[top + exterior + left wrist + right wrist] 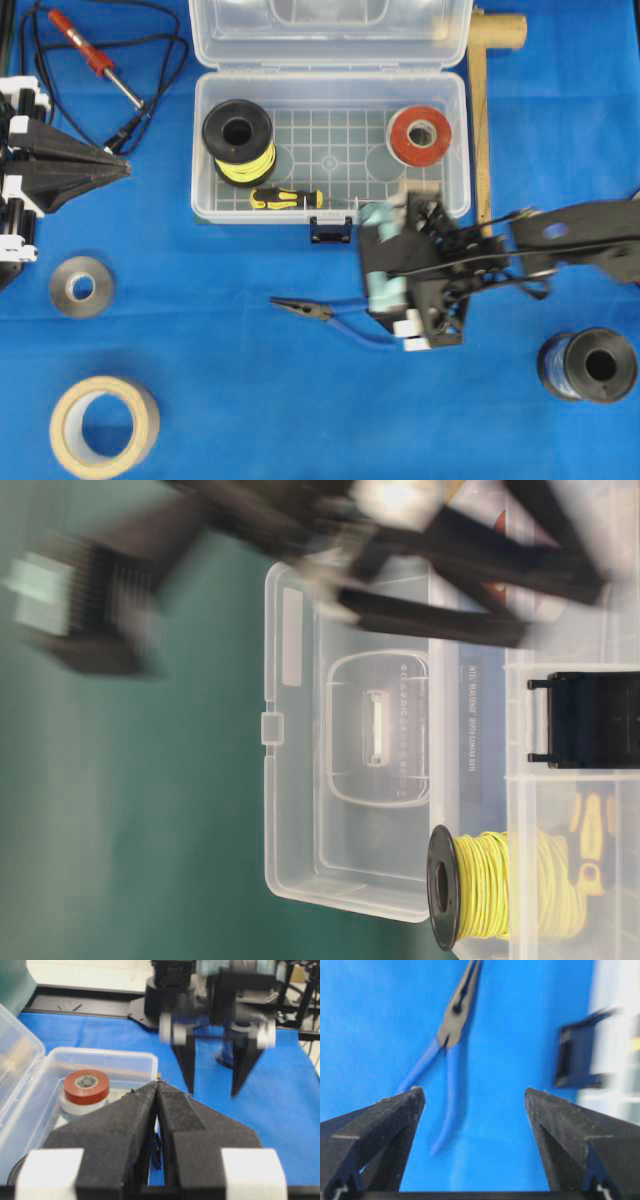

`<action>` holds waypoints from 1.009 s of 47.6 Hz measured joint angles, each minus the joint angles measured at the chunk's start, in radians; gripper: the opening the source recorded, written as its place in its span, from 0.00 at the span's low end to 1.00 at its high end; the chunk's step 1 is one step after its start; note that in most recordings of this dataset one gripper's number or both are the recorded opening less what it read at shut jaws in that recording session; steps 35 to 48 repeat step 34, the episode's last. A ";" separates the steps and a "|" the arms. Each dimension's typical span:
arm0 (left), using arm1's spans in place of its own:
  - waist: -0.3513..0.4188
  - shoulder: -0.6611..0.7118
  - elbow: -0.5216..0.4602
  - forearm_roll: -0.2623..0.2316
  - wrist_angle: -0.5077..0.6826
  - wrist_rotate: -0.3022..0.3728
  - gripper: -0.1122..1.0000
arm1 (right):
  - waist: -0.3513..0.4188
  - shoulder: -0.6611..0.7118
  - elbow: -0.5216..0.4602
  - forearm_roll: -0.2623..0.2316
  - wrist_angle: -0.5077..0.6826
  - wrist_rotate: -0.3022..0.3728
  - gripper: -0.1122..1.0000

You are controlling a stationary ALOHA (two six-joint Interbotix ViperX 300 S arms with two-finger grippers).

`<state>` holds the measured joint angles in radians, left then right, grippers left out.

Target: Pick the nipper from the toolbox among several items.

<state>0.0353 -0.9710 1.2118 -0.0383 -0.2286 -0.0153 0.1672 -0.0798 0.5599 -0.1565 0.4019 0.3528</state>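
The nipper, with blue handles and dark pointed jaws, lies flat on the blue cloth just in front of the open clear toolbox, outside it. My right gripper hovers over the handle ends, blurred. In the right wrist view its fingers stand wide open with one of the nipper's handles showing between them, and its jaws lie ahead of them, untouched. Inside the toolbox are a black spool of yellow wire, a red tape roll and a yellow-black screwdriver. My left gripper rests shut at the far left, holding nothing.
A dark blue latch sticks out of the toolbox front, close to my right gripper. A soldering iron with its cable, a grey roll and a beige tape roll lie left. A blue wire spool and wooden mallet lie right.
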 measured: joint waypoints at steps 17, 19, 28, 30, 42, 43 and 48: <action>0.000 -0.006 0.000 0.002 0.011 0.000 0.10 | -0.075 -0.449 0.212 -0.117 -0.012 0.017 0.83; 0.000 -0.006 0.000 0.000 0.011 0.000 0.10 | -0.095 -0.505 0.256 -0.118 -0.035 0.020 0.83; 0.000 -0.008 0.006 0.000 0.014 0.002 0.10 | -0.153 -0.733 0.442 -0.118 -0.124 0.021 0.83; 0.000 -0.008 0.006 0.002 0.012 0.002 0.10 | -0.167 -0.778 0.479 -0.117 -0.144 0.021 0.83; 0.000 -0.009 0.008 0.000 0.014 0.000 0.10 | -0.190 -0.864 0.565 -0.109 -0.176 0.021 0.83; 0.000 -0.009 0.008 0.000 0.014 0.000 0.10 | -0.190 -0.864 0.565 -0.109 -0.176 0.021 0.83; 0.000 -0.009 0.008 0.000 0.014 0.000 0.10 | -0.190 -0.864 0.565 -0.109 -0.176 0.021 0.83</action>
